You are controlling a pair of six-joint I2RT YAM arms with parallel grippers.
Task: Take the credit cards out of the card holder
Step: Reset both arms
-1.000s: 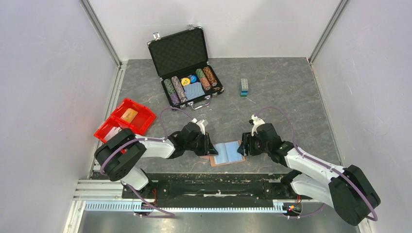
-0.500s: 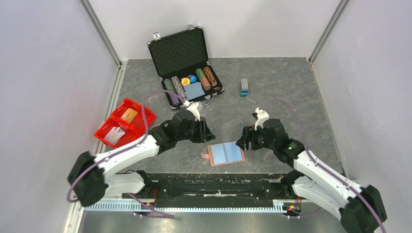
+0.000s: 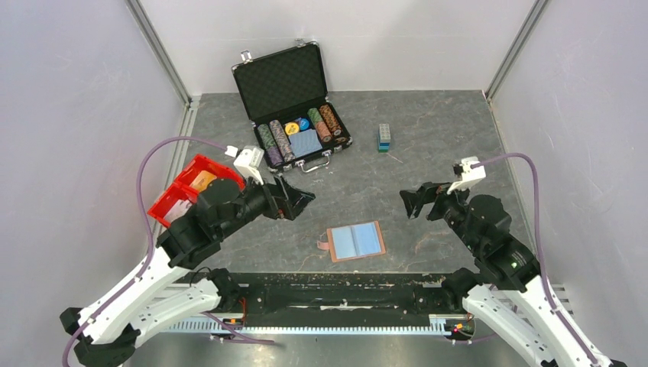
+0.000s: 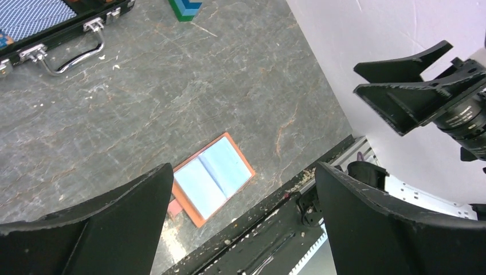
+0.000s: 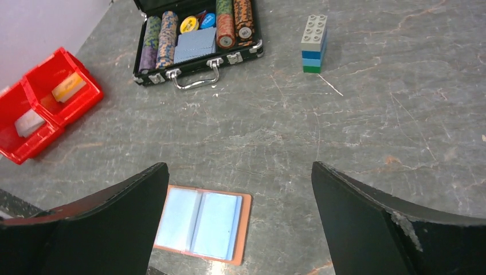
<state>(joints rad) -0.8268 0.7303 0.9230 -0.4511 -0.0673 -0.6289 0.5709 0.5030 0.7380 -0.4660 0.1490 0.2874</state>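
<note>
Card holder (image 3: 355,242): flat brown leather rectangle, smooth pale-blue lining.

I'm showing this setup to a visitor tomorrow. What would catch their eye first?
Probably the open black case of colourful poker chips at the far side, and the bright red bin at the left holding an orange card and a pale card. Nearer, a brown card holder lies spread open between the left gripper and the right gripper, both open and clear of it.
</note>
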